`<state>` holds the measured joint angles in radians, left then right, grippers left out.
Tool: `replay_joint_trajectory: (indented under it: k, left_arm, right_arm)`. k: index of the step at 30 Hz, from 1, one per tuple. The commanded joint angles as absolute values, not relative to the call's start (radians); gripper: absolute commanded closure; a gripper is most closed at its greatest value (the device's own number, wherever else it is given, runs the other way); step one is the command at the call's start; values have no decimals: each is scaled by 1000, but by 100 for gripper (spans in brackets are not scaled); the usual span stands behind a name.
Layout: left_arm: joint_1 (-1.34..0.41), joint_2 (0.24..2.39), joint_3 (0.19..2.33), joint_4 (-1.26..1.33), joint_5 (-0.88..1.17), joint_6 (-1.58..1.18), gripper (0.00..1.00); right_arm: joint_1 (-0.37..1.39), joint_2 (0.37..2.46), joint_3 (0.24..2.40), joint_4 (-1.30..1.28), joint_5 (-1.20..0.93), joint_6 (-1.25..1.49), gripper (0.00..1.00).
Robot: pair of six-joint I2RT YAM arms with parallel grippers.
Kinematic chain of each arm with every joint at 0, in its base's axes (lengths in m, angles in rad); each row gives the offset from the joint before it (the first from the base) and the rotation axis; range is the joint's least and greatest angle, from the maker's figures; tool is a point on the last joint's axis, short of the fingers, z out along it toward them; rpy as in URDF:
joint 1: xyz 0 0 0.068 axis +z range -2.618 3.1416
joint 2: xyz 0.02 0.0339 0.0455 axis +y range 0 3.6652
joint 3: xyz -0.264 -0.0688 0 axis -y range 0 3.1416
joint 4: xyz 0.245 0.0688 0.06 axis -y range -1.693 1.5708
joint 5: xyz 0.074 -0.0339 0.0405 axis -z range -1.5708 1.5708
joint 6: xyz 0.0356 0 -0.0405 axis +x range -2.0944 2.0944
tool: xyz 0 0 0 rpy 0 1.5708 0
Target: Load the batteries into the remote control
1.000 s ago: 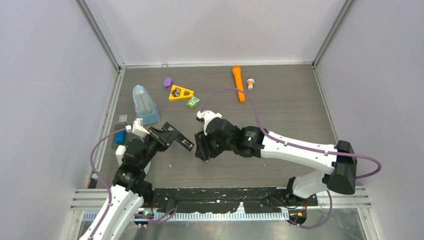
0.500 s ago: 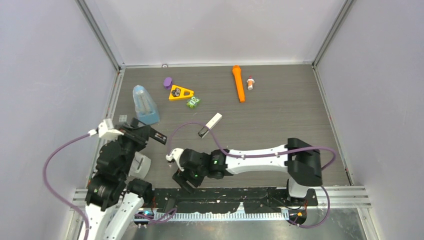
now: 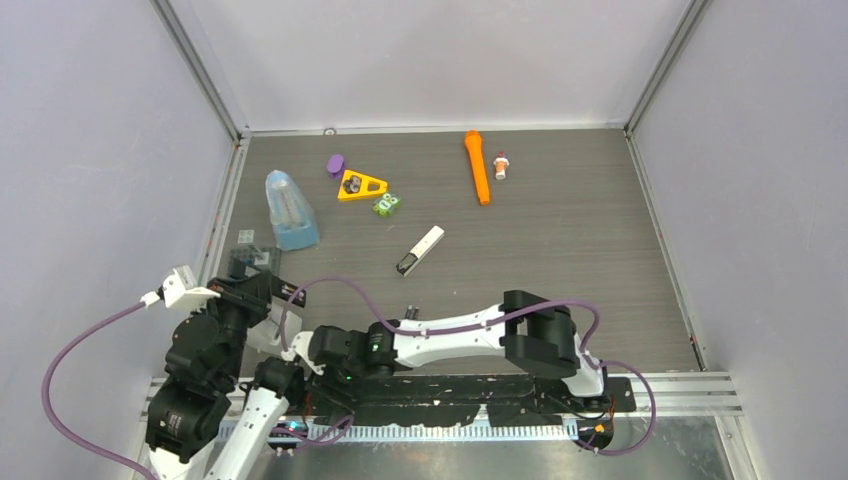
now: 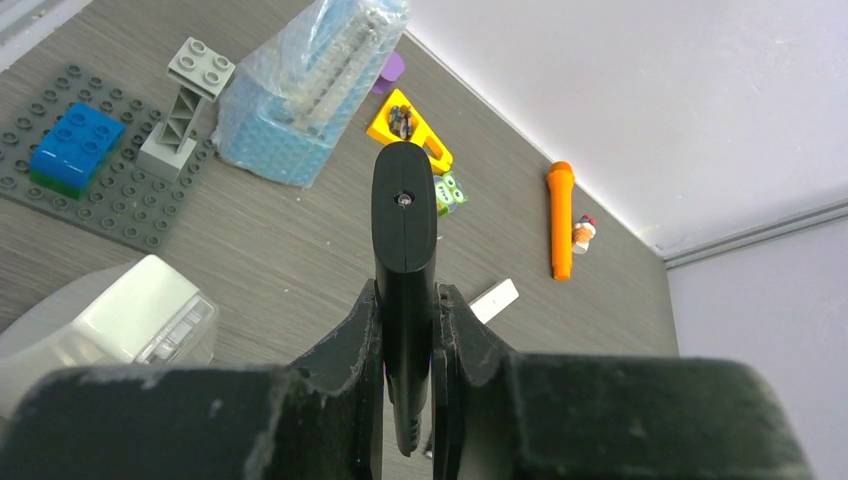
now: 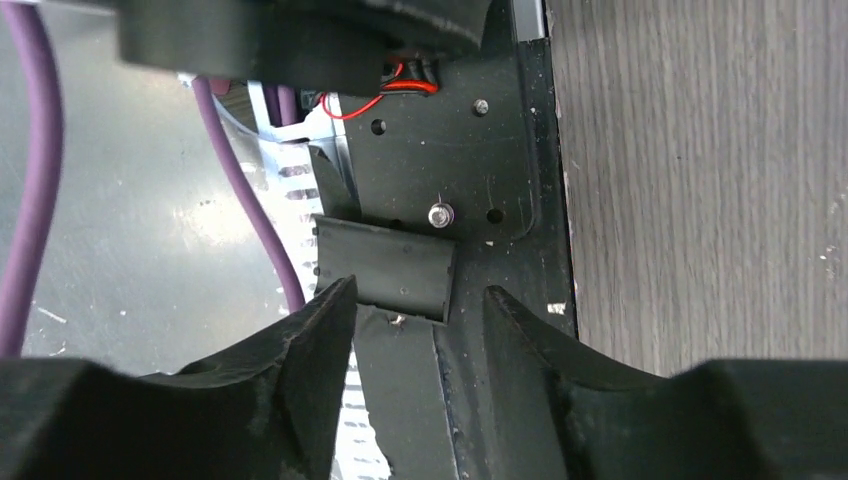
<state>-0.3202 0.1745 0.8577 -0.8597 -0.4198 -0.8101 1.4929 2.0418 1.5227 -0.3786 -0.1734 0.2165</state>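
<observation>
No legible txt, labels, brands, nos. or signs on anything in these views.

Overhead looks down; the nearer left-wrist view shares its table [image 3: 580, 260].

The surface [image 3: 580, 230] is showing matt grey wood grain. The slim object mid-table is gleaming as smooth white plastic; at ten o'clock from it a bag [image 3: 290, 212] is glinting, crinkled clear film.

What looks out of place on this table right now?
The right tool hangs open over the black base plate at the near edge, well away from the white object lying mid-table. The left tool grips a slim black piece.
</observation>
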Motion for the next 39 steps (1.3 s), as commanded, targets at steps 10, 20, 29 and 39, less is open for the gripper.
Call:
replay_joint_trajectory:
  k: [10, 20, 29, 39]
  left_arm:
    - [-316, 185, 875, -851, -415, -819, 100]
    - [-316, 190, 863, -839, -395, -820, 100]
    - [-316, 209, 818, -782, -282, -825, 100]
    - [-316, 272, 733, -683, -115, -873, 100]
  right_arm:
    - [1520, 2148, 1655, -510, -47, 199, 63]
    - [1520, 2136, 1658, -534, 67, 238, 94]
    - [1435, 1878, 1467, -520, 212, 431, 95]
    - [1153, 1561, 1025, -634, 361, 897, 95]
